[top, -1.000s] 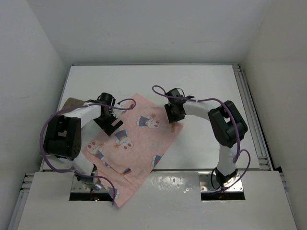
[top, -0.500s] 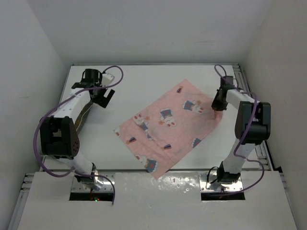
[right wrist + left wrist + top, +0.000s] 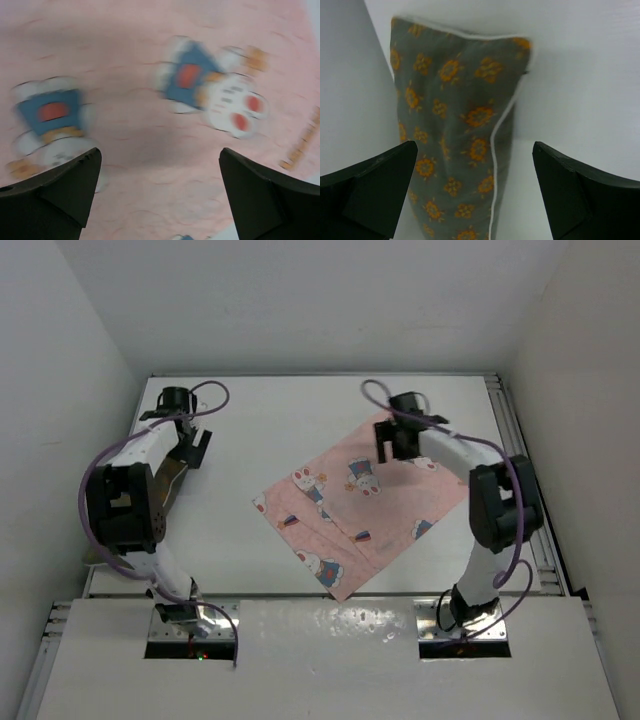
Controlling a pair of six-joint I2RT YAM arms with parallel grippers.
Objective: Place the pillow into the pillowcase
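Note:
The pillow (image 3: 455,120), a thin cushion in dark grey-brown with orange flowers and white piping, stands on edge against the left wall (image 3: 171,483). My left gripper (image 3: 475,200) is open just in front of it, one finger on each side, touching nothing; in the top view the left gripper (image 3: 194,448) is at the table's far left. The pink bunny-print pillowcase (image 3: 365,505) lies flat, right of the middle. My right gripper (image 3: 399,447) hovers open over its far corner, with the blurred pillowcase (image 3: 150,150) below the right gripper (image 3: 160,200).
White walls close in the table (image 3: 280,420) on the left, the back and the right. A metal rail (image 3: 530,500) runs along the right edge. The pillowcase's near corner reaches the table's front edge.
The right gripper opened and let go of the pillowcase, then moved left over its far corner. The pillowcase ended up right of the middle. The left gripper moved to the pillow at the far left.

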